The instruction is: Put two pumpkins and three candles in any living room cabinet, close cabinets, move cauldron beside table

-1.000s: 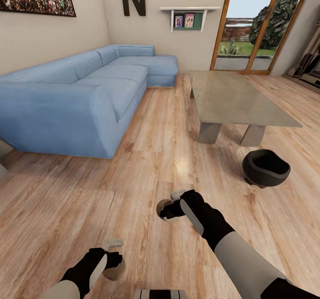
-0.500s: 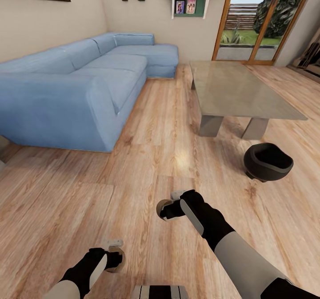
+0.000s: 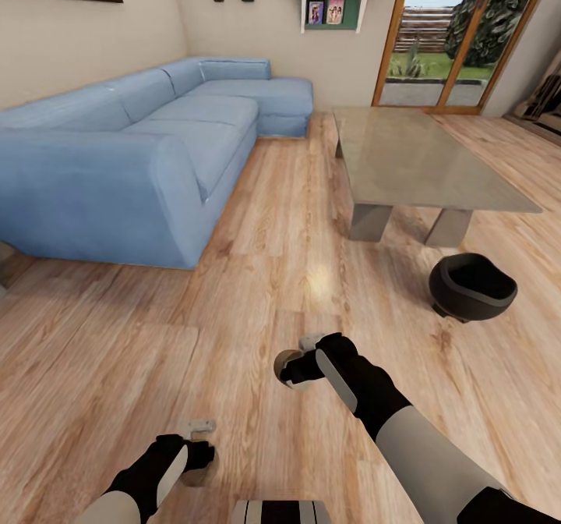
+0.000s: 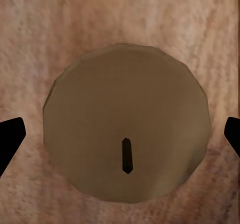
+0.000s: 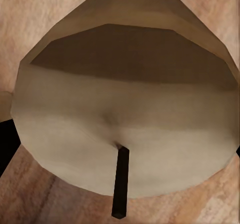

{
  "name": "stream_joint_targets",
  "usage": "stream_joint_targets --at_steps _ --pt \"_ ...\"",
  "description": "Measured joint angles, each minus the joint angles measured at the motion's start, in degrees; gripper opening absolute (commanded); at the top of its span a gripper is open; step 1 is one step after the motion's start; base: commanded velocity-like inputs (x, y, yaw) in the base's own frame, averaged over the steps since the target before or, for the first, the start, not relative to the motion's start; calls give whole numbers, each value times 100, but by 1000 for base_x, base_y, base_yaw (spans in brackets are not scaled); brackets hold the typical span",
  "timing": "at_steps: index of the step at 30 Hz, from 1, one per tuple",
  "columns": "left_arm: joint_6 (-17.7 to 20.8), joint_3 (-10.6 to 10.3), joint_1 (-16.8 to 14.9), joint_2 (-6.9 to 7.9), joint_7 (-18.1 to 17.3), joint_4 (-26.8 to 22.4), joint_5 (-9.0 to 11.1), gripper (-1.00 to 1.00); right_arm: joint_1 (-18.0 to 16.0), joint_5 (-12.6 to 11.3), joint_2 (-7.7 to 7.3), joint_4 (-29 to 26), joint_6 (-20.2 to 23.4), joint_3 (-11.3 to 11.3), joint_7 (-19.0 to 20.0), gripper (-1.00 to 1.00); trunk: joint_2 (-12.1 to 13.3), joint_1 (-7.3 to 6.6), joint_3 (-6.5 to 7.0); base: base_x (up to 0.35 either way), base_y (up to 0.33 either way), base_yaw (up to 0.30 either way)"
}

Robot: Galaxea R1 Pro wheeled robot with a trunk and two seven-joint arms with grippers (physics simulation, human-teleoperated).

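Each gripper carries a stubby tan-beige cylinder candle: the left gripper (image 3: 201,440) has its jaws clenched on one candle (image 4: 127,121), the right gripper (image 3: 300,358) on another candle (image 5: 125,109). The matte black round-bellied cauldron (image 3: 471,286) sits near the glass tabletop (image 3: 413,157), far right. Keep both grasps firm and level while driving to find the cabinet.
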Motion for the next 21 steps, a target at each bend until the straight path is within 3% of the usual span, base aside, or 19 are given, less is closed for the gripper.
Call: stream_joint_targets --at_steps 12,21 --pt "0 0 0 0 -1 0 0 100 4 -8 0 0 1 0 0 -100 0 1 0 8 0 0" --pt "8 0 0 -1 -1 0 3 100 4 -8 0 0 -1 0 -2 -100 -9 19 -155 0 0 0"
